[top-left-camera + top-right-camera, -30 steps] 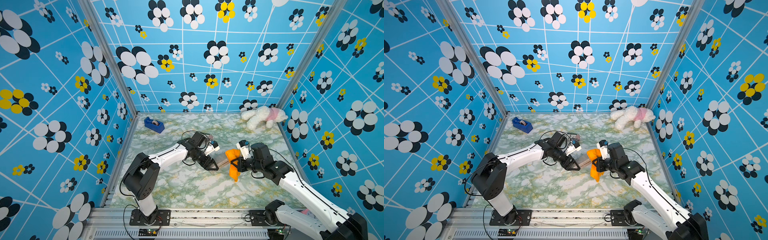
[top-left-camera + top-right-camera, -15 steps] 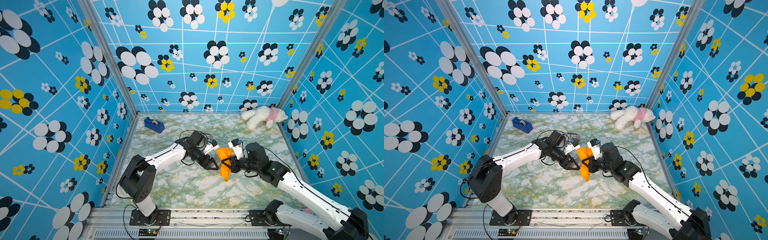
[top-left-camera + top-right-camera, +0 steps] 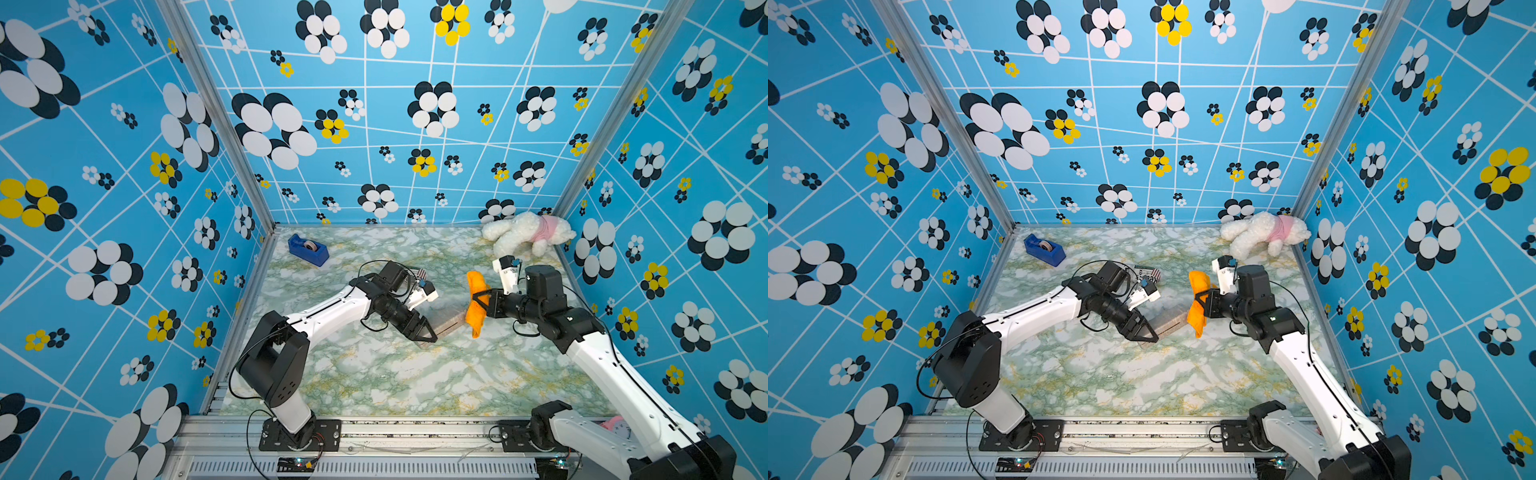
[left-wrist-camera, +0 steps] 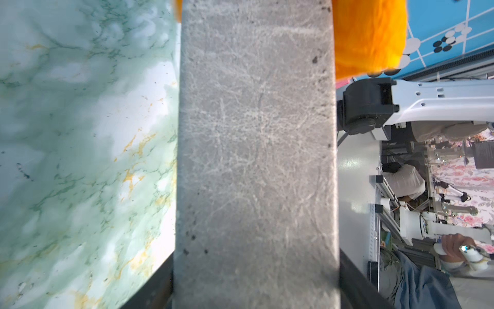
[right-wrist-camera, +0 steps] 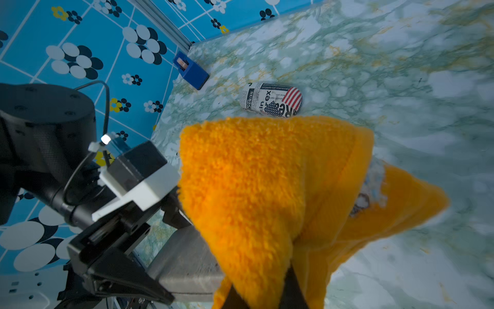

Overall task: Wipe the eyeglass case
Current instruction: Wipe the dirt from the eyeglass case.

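Note:
In both top views my left gripper (image 3: 426, 334) (image 3: 1146, 334) is shut on one end of the grey, scuffed eyeglass case (image 3: 448, 325) (image 3: 1168, 324), holding it well above the marble table. In the left wrist view the case (image 4: 256, 133) fills the space between the dark fingers (image 4: 157, 289). My right gripper (image 3: 478, 301) (image 3: 1202, 303) is shut on a fluffy orange cloth (image 3: 474, 320) (image 3: 1198, 282). The cloth (image 5: 254, 174) drapes over the case's far end (image 5: 184, 262) and hides it.
A blue tape dispenser (image 3: 308, 248) sits at the back left by the wall. A white plush dog (image 3: 528, 232) lies in the back right corner. A newsprint-and-flag patterned oval pouch (image 5: 271, 99) (image 3: 1148, 274) lies on the table (image 3: 395, 374) behind my left wrist.
My right gripper swept the orange cloth along the case toward the left gripper, then drew it back right to the case's far end. The left arm barely moved.

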